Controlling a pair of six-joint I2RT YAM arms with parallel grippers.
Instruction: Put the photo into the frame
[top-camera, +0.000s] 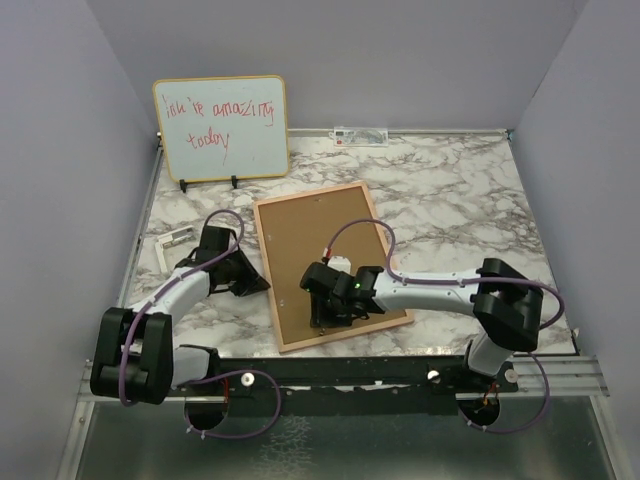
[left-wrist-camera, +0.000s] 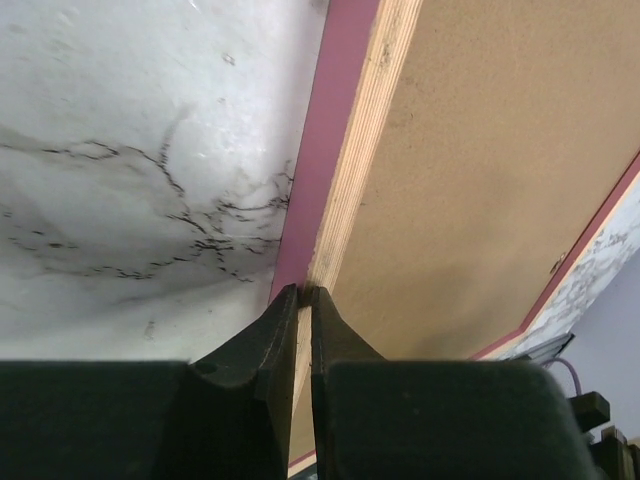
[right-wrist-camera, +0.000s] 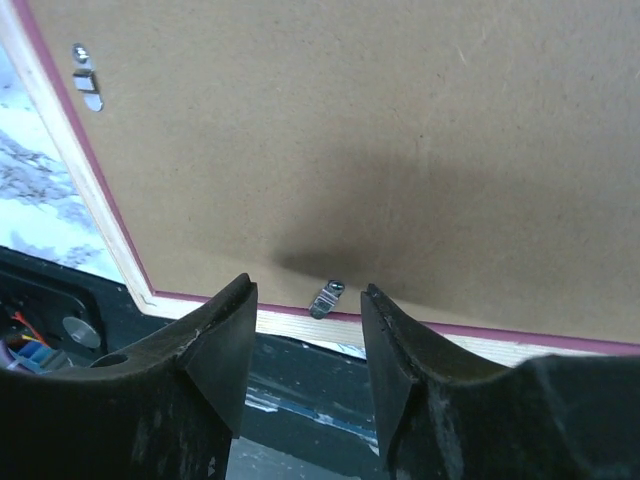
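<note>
White, grey-veined marble-patterned table, with 1 frame lying near the middle, brown back up inside a thin light-wood border. Set at a slant to the table's edges, near end close to the front rim. At the far left corner, 1 yellow-edged whiteboard with red handwriting, upright on 2 small black feet; by the left edge a small pale object, too small to make out, and along the far edge a small white strip.
</note>
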